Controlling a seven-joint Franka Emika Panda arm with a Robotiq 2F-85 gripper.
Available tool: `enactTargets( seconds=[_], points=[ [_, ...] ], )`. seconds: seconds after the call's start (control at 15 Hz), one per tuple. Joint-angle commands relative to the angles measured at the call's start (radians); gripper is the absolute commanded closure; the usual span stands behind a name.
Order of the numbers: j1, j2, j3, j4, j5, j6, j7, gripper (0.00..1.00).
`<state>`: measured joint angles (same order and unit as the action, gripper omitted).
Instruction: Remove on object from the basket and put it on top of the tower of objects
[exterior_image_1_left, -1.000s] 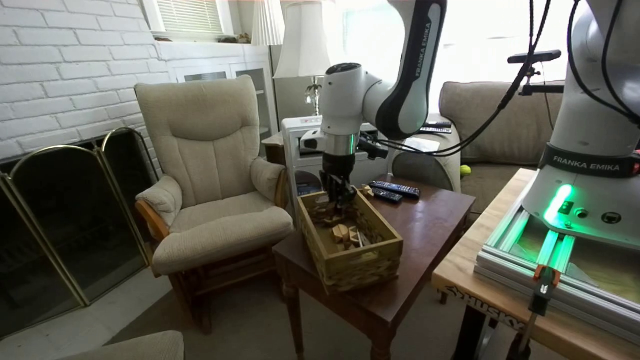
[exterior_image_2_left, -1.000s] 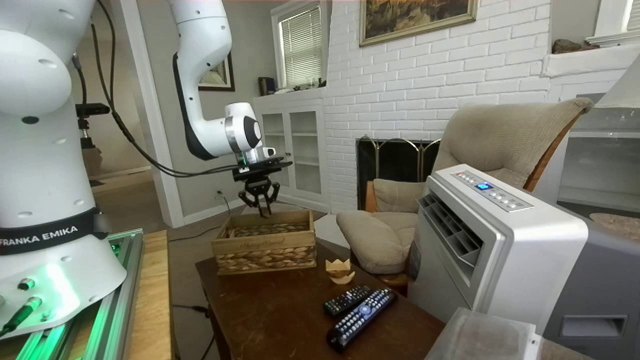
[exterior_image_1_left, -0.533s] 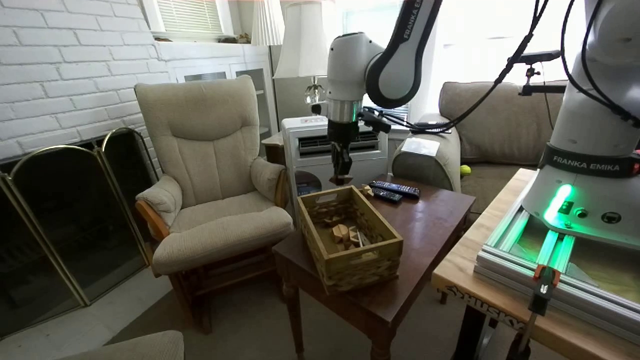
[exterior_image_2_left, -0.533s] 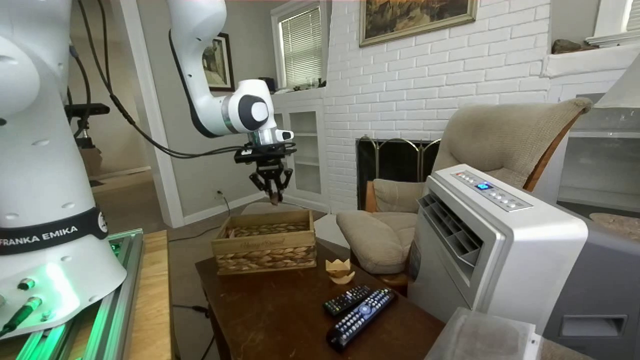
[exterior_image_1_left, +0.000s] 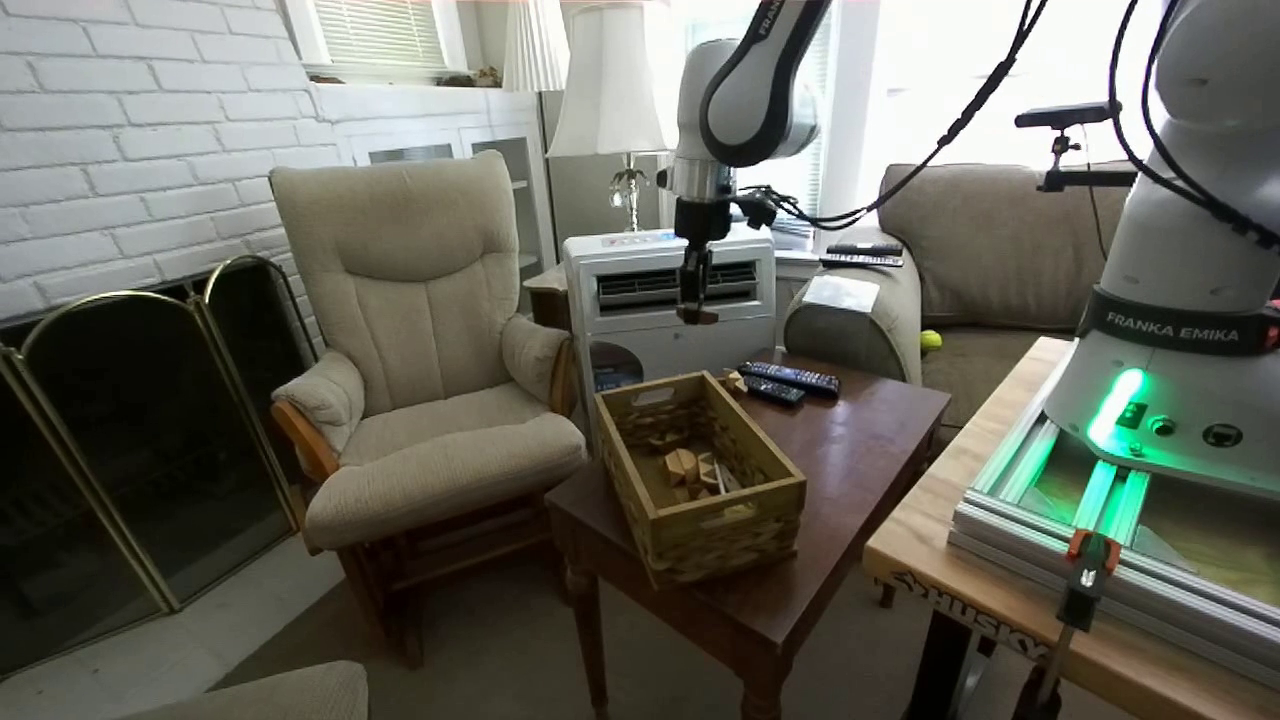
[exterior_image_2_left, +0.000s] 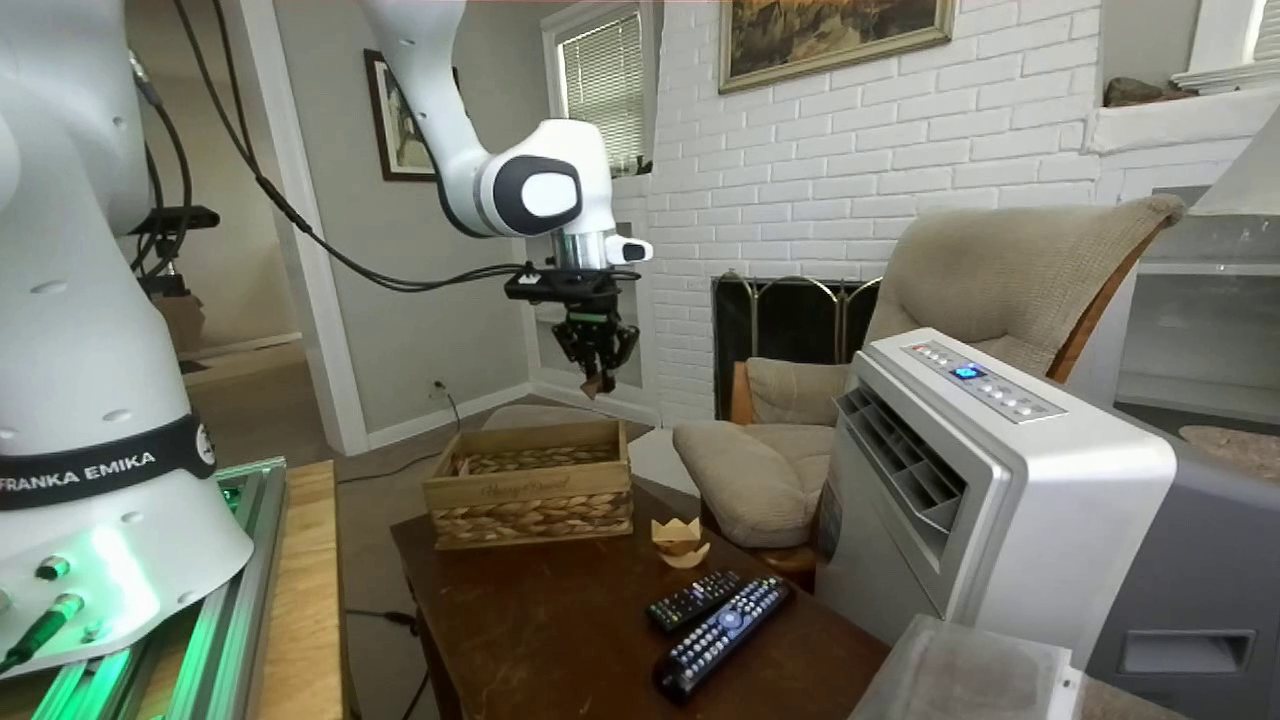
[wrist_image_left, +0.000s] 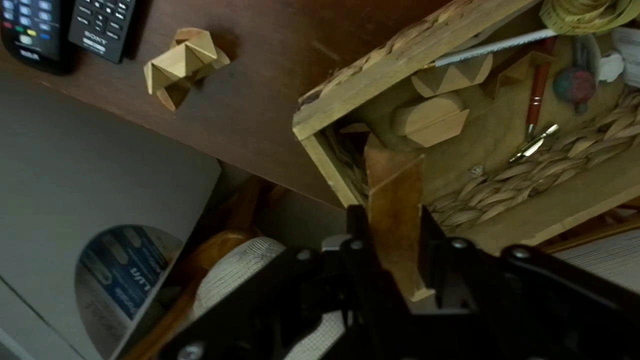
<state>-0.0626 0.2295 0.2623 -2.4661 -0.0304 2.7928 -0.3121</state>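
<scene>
arm (exterior_image_2_left: 460, 142): white, black-trimmed | base band (exterior_image_2_left: 110, 468): FRANKA EMIKA | cables (exterior_image_2_left: 400, 286): black | end effector (wrist_image_left: 392, 216): black, silver screws (wrist_image_left: 520, 252)

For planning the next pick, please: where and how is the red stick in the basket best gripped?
Grip the red stick probably on its bare stretch near the metal tip; the other end is crowded by wood and a white stick. Come from above, as the basket walls it in, fingers across its thin width. First they must release the held piece.
</scene>
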Motion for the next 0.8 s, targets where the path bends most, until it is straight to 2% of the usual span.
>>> enactTargets(
  seconds=[0.0,0.33,0.6,0.73],
  points=[
    [-0.005,-0.034,-0.069,-0.005,0.047,-0.061,-0.004,0.94],
    [-0.004,-0.014,-0.174,0.000,-0.001,-0.064,0.004,0.94],
    [-0.001,0.031,-0.197,0.013,-0.042,-0.027,-0.062,0.94],
    [-0.010,0.055,-0.186,0.019,-0.055,-0.017,-0.130,0.94]
  ],
)
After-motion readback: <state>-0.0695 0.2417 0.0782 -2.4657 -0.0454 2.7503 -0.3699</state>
